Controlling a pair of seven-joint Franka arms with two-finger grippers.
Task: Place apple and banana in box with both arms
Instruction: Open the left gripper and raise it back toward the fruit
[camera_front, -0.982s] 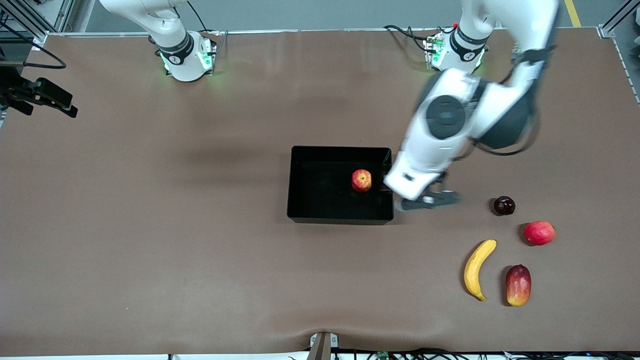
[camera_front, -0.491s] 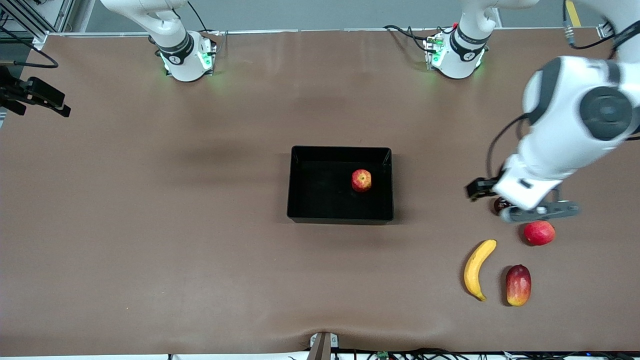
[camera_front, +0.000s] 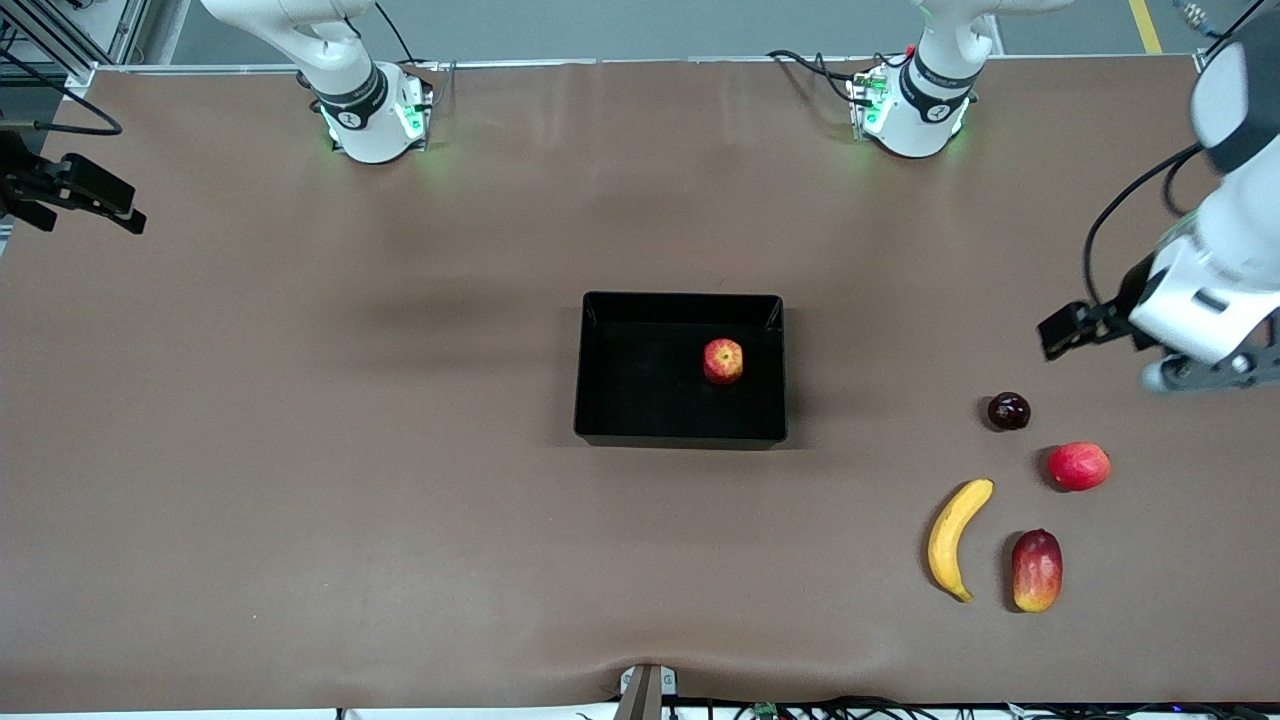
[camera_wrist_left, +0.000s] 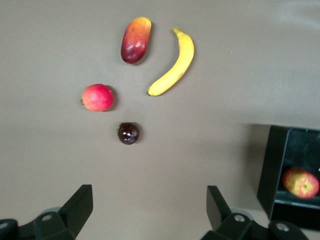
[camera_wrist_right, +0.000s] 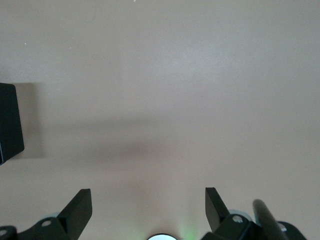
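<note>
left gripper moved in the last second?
Yes. The left gripper, open and empty, has swung away from the box toward the left arm's end of the table, passing the dark round fruit. The apple lies in the box.

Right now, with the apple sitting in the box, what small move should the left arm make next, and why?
Probably swing the open left gripper over the banana and start lowering. The apple is already in the box, the banana lies on the table beside the mango, and this gripper holds nothing. The right gripper waits, open.
</note>
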